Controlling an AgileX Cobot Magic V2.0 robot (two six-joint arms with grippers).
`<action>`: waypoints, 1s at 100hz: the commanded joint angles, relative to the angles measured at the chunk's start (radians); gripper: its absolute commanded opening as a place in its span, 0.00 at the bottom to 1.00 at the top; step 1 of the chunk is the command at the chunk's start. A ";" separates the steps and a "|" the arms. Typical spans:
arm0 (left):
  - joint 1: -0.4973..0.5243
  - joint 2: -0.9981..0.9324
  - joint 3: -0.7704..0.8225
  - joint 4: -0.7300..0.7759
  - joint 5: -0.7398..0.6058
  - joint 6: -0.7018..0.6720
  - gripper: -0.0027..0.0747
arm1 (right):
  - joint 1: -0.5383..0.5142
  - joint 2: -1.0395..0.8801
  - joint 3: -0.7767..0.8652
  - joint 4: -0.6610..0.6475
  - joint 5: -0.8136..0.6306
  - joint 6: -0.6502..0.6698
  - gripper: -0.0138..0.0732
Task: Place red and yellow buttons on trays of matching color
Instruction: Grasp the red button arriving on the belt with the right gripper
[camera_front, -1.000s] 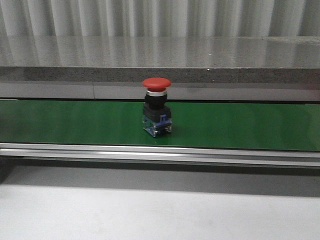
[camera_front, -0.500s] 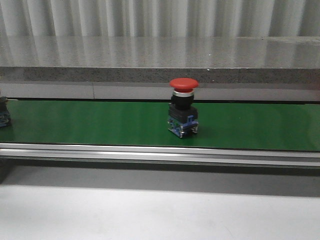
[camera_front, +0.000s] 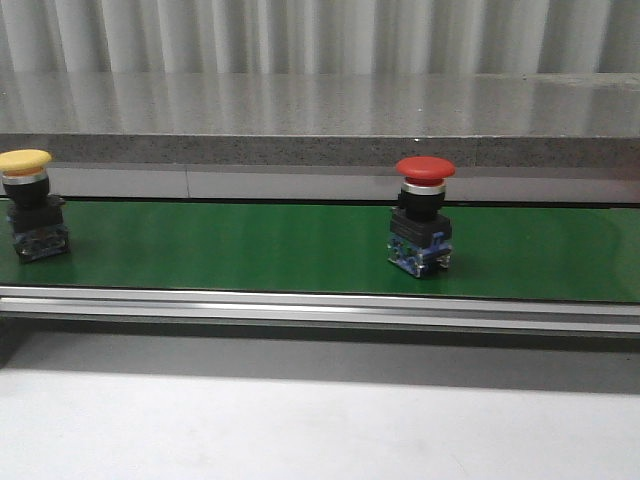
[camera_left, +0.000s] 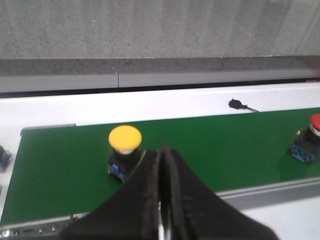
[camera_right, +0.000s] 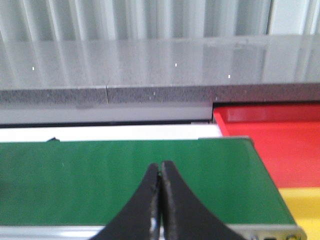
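A red button (camera_front: 424, 170) on a black and blue base stands upright on the green belt (camera_front: 230, 250), right of centre in the front view; it also shows at the edge of the left wrist view, red button (camera_left: 315, 125). A yellow button (camera_front: 25, 162) stands at the belt's far left. In the left wrist view the yellow button (camera_left: 125, 139) sits just beyond and beside my left gripper (camera_left: 161, 150), which is shut and empty. My right gripper (camera_right: 160, 166) is shut and empty over bare belt. The red tray (camera_right: 280, 145) and yellow tray (camera_right: 305, 205) lie past the belt's end.
A grey stone ledge (camera_front: 320, 120) runs behind the belt, and a silver rail (camera_front: 320, 305) borders its near side. A small black cable end (camera_left: 237, 105) lies on the white surface behind the belt. Neither gripper shows in the front view.
The red button has travelled to the right along the belt. The yellow button has come fully into view at the left edge, also moving right.
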 joint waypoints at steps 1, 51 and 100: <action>-0.010 -0.054 -0.021 -0.015 0.021 0.001 0.01 | -0.005 -0.015 -0.020 0.000 -0.142 -0.005 0.08; -0.010 -0.136 -0.021 -0.004 0.062 0.001 0.01 | 0.000 0.248 -0.397 0.022 0.382 -0.004 0.08; -0.010 -0.136 -0.021 -0.004 0.062 0.001 0.01 | 0.147 0.701 -0.743 0.022 0.594 -0.007 0.09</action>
